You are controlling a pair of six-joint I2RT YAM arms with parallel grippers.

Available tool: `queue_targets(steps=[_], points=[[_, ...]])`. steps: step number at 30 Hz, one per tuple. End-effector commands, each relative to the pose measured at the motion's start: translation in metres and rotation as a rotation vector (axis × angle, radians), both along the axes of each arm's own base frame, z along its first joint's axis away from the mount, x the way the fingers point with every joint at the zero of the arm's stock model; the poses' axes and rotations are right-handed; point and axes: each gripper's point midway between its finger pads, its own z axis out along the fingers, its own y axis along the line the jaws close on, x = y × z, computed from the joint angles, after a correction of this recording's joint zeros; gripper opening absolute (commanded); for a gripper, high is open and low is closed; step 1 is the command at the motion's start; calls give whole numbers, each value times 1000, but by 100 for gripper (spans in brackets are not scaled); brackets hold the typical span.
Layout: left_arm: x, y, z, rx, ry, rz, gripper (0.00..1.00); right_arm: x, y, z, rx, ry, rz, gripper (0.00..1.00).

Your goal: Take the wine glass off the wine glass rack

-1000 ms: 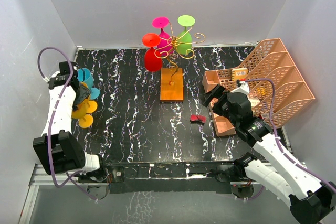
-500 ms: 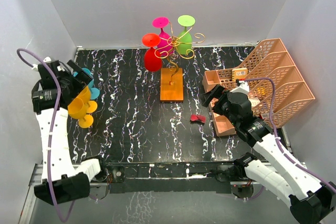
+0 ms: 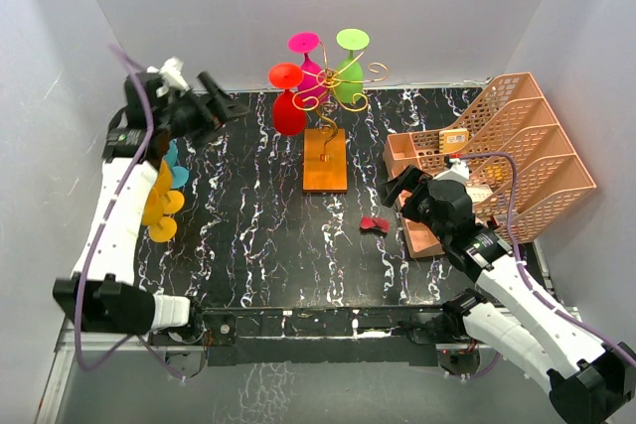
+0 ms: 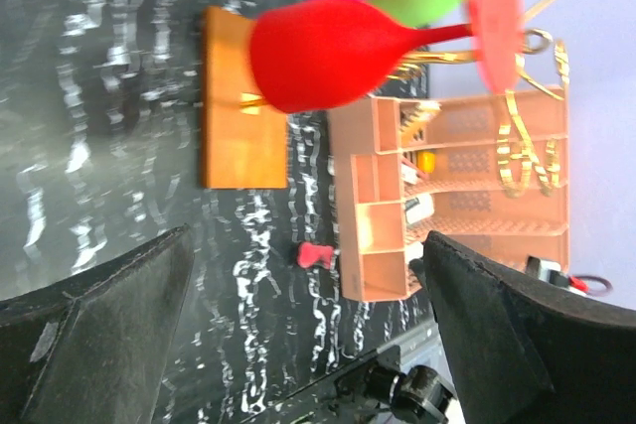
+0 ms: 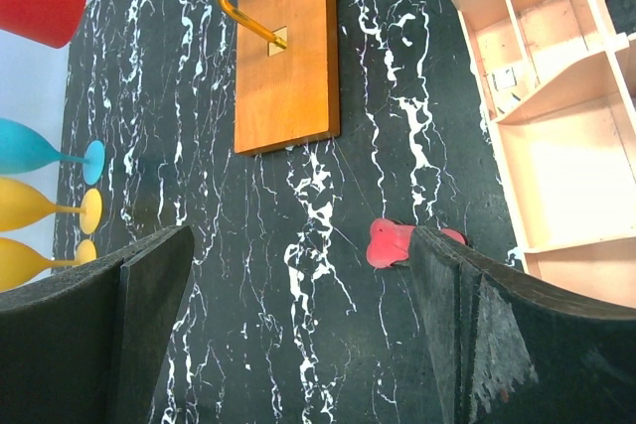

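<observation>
The wine glass rack is a gold wire stand (image 3: 338,86) on an orange-brown wooden base (image 3: 325,159) at the back centre. A red glass (image 3: 288,112), a pink glass (image 3: 308,71) and a green glass (image 3: 348,71) hang upside down from it. My left gripper (image 3: 231,104) is open and empty, raised left of the red glass, pointing at it with a gap between. In the left wrist view the red glass (image 4: 318,52) lies ahead between the open fingers (image 4: 99,335). My right gripper (image 3: 400,196) is open and empty, well above the table beside the organiser.
A peach lattice organiser (image 3: 497,161) stands at the right. A small red object (image 3: 375,224) lies on the black marbled table (image 3: 248,225) by my right gripper. Blue and yellow glasses (image 3: 161,196) stand at the table's left edge, under my left arm. Walls close in at the left, back and right.
My left arm has lifted away from the blue and yellow glasses and swung up and right toward the rack. The right arm has barely moved.
</observation>
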Motion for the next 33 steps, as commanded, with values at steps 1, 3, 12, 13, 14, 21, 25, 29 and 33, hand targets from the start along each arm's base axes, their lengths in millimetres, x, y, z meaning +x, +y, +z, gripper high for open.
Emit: queue_targets(steps=[1, 3, 12, 13, 14, 21, 25, 29, 33], points=[[35, -38, 44, -18, -118, -28, 97, 11, -5, 28, 19, -106, -39, 99], [52, -40, 50, -20, -127, 17, 97, 11, -8, 31, 12, -116, -48, 99], [108, -61, 59, -33, -136, 115, 95, 7, -17, 35, 3, -156, -75, 99], [111, -64, 57, -20, -129, 114, 94, 6, -18, 35, 1, -159, -74, 99], [114, -68, 55, -9, -122, 111, 93, 6, -19, 36, 2, -164, -76, 99], [119, -79, 38, 104, -100, 131, 80, 2, -23, 35, 5, -180, -86, 99], [118, -81, 27, 140, -84, 144, 78, 0, -24, 35, 7, -186, -85, 99], [116, -84, 20, 166, -69, 142, 71, -1, -25, 34, 6, -185, -87, 99], [112, -83, 20, 178, -76, 153, 67, -2, -27, 36, 5, -190, -93, 99]])
